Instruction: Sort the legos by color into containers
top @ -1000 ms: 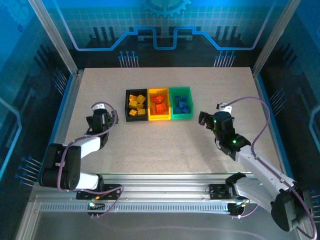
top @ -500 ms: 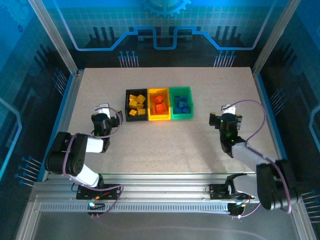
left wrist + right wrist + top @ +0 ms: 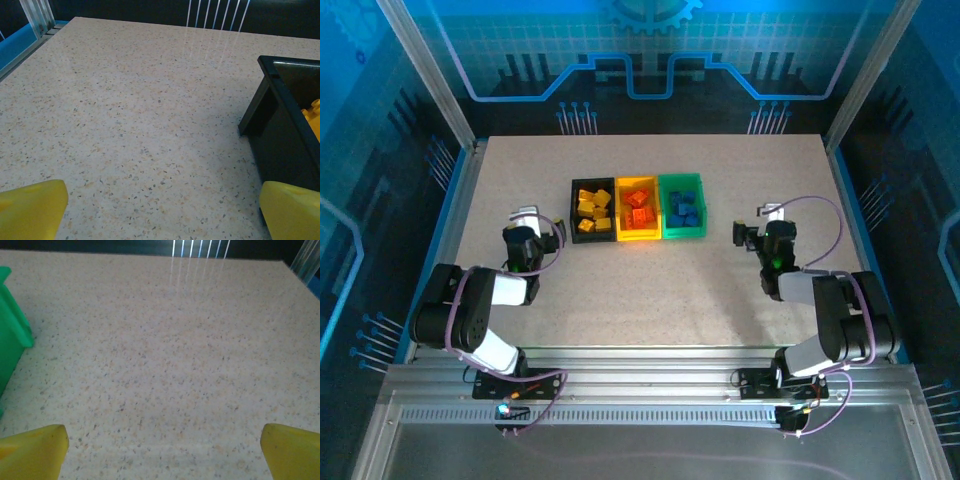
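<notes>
Left gripper point(image 3: 160, 216): jaws spread to their widest, with nothing but bare table point(image 3: 620, 290) between them; it holds nothing.
Right gripper point(image 3: 161, 454): jaws equally wide apart, also holding nothing.
Black bin point(image 3: 592, 239): ahead of the left gripper and off to its right. Its near corner is close to the right-hand jaw but apart from it. It holds the yellow bricks point(image 3: 590, 208).
Green bin point(image 3: 681, 235): ahead of the right gripper and off to its left, with its corner at the left margin of the wrist view. It holds the blue bricks point(image 3: 682, 210).
Yellow bin point(image 3: 637, 238): between the other two and well apart from both grippers. It holds the orange-red bricks point(image 3: 638, 205).
Long axis: each bin's longer side runs away from the arms, roughly along each gripper's line of reach. The row of bins runs crosswise between the two grippers.
Nearer arm: the left arm is nearer the black bin and the right arm nearer the green. The yellow bin is about equally far from either.
Deciding relation: every brick seen lies inside a bin, one colour to each, so nothing lies ahead of either gripper to pick up. The sorting appears complete.
In the way: nothing stands between either gripper and its nearest bin. An inward sideways sweep would probably strike a bin wall, so drawing straight back looks safest.
</notes>
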Action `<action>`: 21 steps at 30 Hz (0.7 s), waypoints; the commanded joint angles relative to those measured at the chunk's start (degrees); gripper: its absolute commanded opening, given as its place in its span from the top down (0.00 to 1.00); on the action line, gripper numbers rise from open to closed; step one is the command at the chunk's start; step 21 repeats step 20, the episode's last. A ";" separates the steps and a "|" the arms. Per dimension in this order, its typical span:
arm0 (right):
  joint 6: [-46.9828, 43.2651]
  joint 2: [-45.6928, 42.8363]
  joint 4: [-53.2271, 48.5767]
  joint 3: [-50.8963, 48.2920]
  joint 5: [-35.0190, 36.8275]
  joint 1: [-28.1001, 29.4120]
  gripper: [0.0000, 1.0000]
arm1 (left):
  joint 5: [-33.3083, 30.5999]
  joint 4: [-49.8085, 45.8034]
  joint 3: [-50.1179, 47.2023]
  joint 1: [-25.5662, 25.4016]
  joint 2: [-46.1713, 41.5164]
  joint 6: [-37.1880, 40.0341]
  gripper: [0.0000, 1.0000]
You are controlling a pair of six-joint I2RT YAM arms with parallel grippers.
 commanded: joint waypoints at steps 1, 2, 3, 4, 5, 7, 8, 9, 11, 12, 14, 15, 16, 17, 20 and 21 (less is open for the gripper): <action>-1.22 1.30 4.30 -0.03 0.45 0.28 0.00 | 1.29 1.79 -0.03 0.35 0.06 1.03 0.01; -0.87 0.83 2.73 0.34 0.29 0.40 0.00 | 1.29 1.78 -0.03 0.36 0.07 1.02 0.01; -1.18 1.21 4.25 -0.07 0.34 0.36 0.00 | 1.31 1.79 0.03 0.38 0.13 1.01 0.01; -0.90 0.88 2.93 0.23 0.31 0.39 0.00 | 1.29 1.85 -0.02 0.33 0.08 1.03 0.01; -1.08 1.10 4.13 -0.07 0.48 0.43 0.00 | 1.29 1.79 0.04 0.36 0.07 1.00 0.01; -1.06 1.07 3.87 0.00 0.38 0.40 0.00 | 1.29 1.83 -0.02 0.37 0.06 0.99 0.01; -1.03 0.95 3.48 0.12 0.27 0.41 0.00 | 1.30 1.78 0.02 0.39 0.07 1.05 0.01; -1.07 1.03 3.78 0.03 0.28 0.39 0.00 | 1.30 1.78 -0.01 0.37 0.04 0.99 0.01; -1.03 0.98 3.68 0.07 0.27 0.42 0.00 | 1.33 1.78 0.05 0.37 0.06 1.07 0.01; -1.03 0.95 3.64 0.06 0.31 0.39 0.00 | 1.29 1.81 0.06 0.30 0.06 1.03 0.01; -1.04 0.94 3.70 0.07 0.32 0.39 0.00 | 1.29 1.72 0.06 0.35 0.08 1.07 0.01; -1.03 0.94 3.62 0.07 0.27 0.40 0.00 | 1.29 1.76 0.06 0.37 0.07 1.08 0.01; -1.05 0.94 3.68 0.05 0.28 0.41 0.00 | 1.29 1.73 0.06 0.30 0.07 1.07 0.01; -1.04 0.97 3.68 0.07 0.29 0.39 0.00 | 1.34 1.75 0.06 0.41 0.12 1.12 0.01; -1.05 0.94 3.64 0.09 0.28 0.43 0.00 | 1.31 1.70 0.06 0.37 0.06 1.05 0.01; -1.05 0.94 3.64 0.09 0.28 0.43 0.00 | 1.31 1.70 0.06 0.37 0.06 1.05 0.01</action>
